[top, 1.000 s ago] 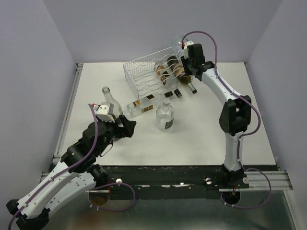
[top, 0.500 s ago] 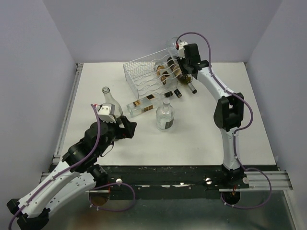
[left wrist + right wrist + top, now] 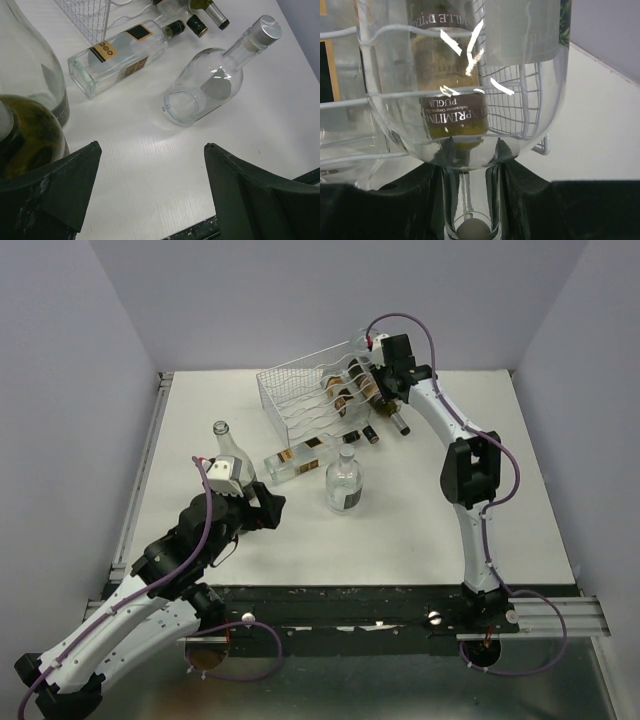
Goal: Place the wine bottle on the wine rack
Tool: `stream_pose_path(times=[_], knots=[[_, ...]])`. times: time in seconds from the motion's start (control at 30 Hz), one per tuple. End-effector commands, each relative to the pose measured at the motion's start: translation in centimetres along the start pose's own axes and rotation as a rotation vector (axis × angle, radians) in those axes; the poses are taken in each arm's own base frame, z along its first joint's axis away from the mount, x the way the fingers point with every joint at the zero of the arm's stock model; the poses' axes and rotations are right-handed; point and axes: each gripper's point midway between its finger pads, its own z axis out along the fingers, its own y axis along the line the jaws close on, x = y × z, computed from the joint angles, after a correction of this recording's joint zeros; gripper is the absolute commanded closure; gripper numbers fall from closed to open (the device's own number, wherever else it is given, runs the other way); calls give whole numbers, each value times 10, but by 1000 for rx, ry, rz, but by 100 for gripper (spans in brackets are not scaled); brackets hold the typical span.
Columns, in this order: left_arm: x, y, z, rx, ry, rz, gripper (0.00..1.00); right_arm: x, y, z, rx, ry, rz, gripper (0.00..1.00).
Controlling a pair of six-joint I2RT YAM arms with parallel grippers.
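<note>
Bare table (image 3: 280, 115) shows between my left gripper's (image 3: 150, 147) spread fingers. Ahead, a lying square bottle (image 3: 117, 52) and a round flask (image 3: 205, 87) bar the straight way to the wine rack (image 3: 295, 390). A tall clear bottle (image 3: 25, 60) crowds the left finger. A clear bottle and a dark one fill the rack's right rows, with my right gripper's (image 3: 468, 210) clear bottle (image 3: 520, 100) close against them. The left rows lie free.

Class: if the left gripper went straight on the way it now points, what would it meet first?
Probably the round clear bottle with the silver cap, just ahead of the left gripper; the lying square bottle sits left of that line.
</note>
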Motion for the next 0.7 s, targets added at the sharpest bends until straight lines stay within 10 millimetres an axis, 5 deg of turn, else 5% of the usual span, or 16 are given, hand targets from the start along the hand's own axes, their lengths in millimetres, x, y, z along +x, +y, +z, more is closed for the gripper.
stream_pose_path(times=[0.0, 0.17, 0.33, 0.53, 0.67], knots=[[9, 2, -1, 2, 34, 5, 5, -63, -25, -13, 95, -187, 46, 75], [9, 2, 0, -2, 37, 6, 5, -62, -27, -14, 109, -183, 43, 36], [10, 2, 0, -2, 40, 13, 5, -70, -33, -30, 121, -233, 50, 15], [11, 0, 2, 6, 41, 12, 5, -88, -35, -89, 47, -281, 126, 12], [12, -4, 6, 23, 49, 11, 5, -85, -15, -143, -117, -252, 183, 12]])
